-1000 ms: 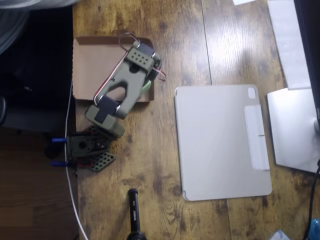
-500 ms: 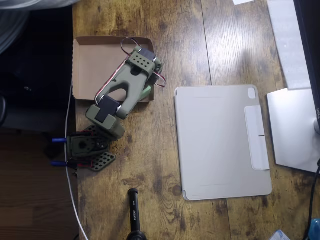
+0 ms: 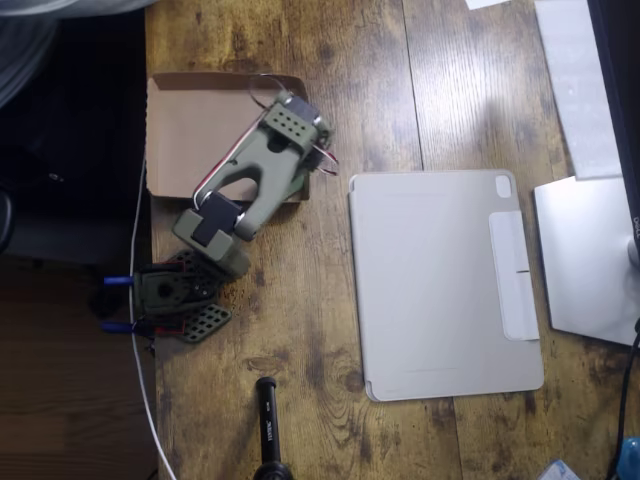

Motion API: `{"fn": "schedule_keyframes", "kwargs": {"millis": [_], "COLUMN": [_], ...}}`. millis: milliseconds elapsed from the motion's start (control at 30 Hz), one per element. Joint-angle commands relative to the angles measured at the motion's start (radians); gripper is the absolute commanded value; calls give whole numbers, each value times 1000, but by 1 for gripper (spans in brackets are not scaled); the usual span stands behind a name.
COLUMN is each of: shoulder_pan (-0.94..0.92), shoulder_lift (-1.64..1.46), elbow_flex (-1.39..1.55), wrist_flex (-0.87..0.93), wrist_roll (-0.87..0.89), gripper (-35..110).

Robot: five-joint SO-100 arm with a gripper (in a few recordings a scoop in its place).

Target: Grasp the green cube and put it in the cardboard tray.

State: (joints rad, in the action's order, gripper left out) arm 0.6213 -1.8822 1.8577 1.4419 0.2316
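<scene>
Cardboard tray (image 3: 185, 125), wooden table (image 3: 300, 330), tablet cover (image 3: 440, 280)

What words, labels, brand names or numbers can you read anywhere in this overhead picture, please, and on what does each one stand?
None can be read with certainty.
Black cylindrical object at the bottom edge: pale lettering along its side, too small and blurred to read.
Light-grey tablet cover: plain, no text.
Cardboard tray: plain, unmarked.
Olive-green robot arm: no label visible.
</scene>
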Motion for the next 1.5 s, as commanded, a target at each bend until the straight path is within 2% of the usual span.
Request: {"fn": "schedule_keyframes", "kwargs": {"millis": [0, 500, 667, 900, 1100, 1467], "shoulder_pan": [-78, -477, -604, -598, -560, -584], "shoulder_lift": [-55, -97, -91, -60, -17, -9], "elbow_flex": [-60, 20, 5, -58, -46, -12], "wrist_flex": [12, -5, 28, 252, 336, 331], "wrist_roll": [-41, -241, -212, -41, -61, -135], "gripper": [28, 17, 14, 8, 5, 4]}}
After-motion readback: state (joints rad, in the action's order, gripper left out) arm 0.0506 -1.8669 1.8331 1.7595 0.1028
